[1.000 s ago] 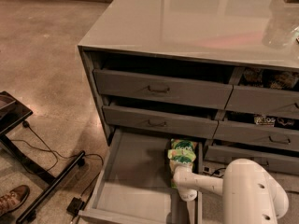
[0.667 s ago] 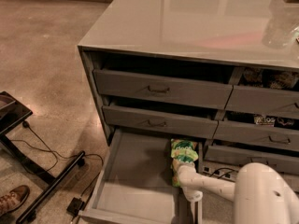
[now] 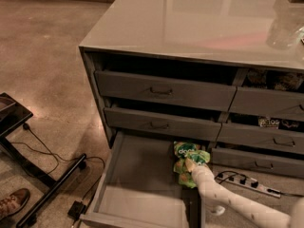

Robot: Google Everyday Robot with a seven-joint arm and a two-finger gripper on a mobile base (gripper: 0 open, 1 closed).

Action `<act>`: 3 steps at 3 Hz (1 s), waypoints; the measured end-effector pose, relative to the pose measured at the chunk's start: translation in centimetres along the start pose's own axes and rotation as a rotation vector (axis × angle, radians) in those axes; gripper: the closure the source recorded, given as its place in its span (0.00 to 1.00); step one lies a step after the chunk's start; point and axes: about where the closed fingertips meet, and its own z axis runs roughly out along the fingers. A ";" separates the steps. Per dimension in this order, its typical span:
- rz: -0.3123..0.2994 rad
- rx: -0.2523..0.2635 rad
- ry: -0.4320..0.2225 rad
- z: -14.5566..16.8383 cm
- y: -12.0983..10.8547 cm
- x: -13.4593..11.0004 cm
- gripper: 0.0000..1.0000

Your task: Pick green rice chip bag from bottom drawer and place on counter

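Note:
The green rice chip bag [image 3: 189,152] is held crumpled above the back right corner of the open bottom drawer [image 3: 140,172], near its right wall. My gripper [image 3: 194,168] is at the end of the white arm that reaches in from the lower right. It is closed on the bag, which looks pinched around it, and the bag partly hides the fingers. The rest of the drawer's grey floor is bare. The glossy grey counter [image 3: 190,18] tops the cabinet above.
Two closed grey drawers with dark handles [image 3: 160,91] sit above the open one, with more drawers holding packets to the right. A power strip [image 3: 247,184] lies on the floor to the right. A black stand [image 3: 19,141], cables and a shoe [image 3: 12,204] are on the left. A clear object [image 3: 285,30] stands on the counter's right.
My arm has swung higher and to the right, and the gripper has closed on the bag. The bag has moved up and to the right.

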 end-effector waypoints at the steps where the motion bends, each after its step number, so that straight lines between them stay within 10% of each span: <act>1: 0.044 -0.052 -0.033 -3.2 -1.2 -2.4 1.00; 3: 0.096 -0.186 -0.089 -9.1 -4.9 -9.4 1.00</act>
